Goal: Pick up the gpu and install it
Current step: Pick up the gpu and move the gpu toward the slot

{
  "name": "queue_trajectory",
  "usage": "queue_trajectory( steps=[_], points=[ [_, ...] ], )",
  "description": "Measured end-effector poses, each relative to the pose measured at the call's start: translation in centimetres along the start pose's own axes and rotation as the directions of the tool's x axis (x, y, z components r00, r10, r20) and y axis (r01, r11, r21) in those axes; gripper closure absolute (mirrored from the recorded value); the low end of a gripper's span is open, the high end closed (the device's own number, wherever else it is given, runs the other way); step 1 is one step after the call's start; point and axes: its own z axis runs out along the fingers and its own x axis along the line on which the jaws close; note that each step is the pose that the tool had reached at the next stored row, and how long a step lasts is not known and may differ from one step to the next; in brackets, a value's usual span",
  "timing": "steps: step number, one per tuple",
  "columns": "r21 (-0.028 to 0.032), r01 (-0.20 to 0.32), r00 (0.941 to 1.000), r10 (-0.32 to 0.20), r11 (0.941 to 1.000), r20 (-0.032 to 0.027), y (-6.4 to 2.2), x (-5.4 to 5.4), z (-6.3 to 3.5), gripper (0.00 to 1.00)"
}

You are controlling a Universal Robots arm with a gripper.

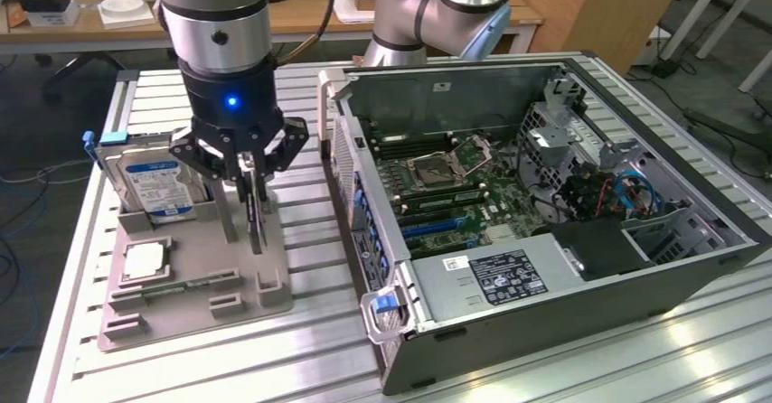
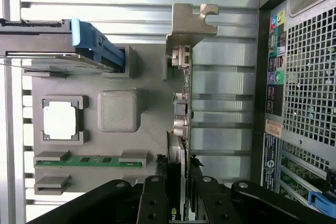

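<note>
Nearest in the exterior view, a slatted aluminium table [image 1: 302, 358] carries a grey parts tray [image 1: 241, 308] toward the exterior view's left. At the tray's near end a narrow green memory stick [image 1: 181, 285] lies flat in its cradle, and just behind it a square processor chip [image 1: 145, 260] sits in a recess.

Further back over the tray, the gpu [image 1: 256, 218] hangs upright from the gripper, a thin dark card. The gripper [image 1: 249, 179] hangs straight down over it, a blue light glowing on the wrist above. The jaws are drawn narrow around the card's upper edge. In the wrist view the black fingers [image 2: 155, 192] press against both faces of the gpu [image 2: 184, 93], whose silver metal bracket [image 2: 189, 19] shows at the far end. The card's lower edge hangs clear above the tray.

Beside the gripper, on the exterior view's left, a silver hard drive [image 1: 157, 186] with a blue label stands upright in its own holder.

To the exterior view's right lies an open computer case [image 1: 579, 304], its green motherboard [image 1: 458, 186] exposed.

Beyond the table stand the arm's grey and blue joints [image 1: 435, 5] and a wooden desk [image 1: 302, 14].
</note>
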Motion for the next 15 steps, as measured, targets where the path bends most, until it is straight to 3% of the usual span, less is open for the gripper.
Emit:
queue_trajectory(
  steps=[15],
  points=[
    [-0.0100,0.000,1.0000,0.000,0.9999,0.0001,0.00,0.0,-1.45,0.74]
  ],
)
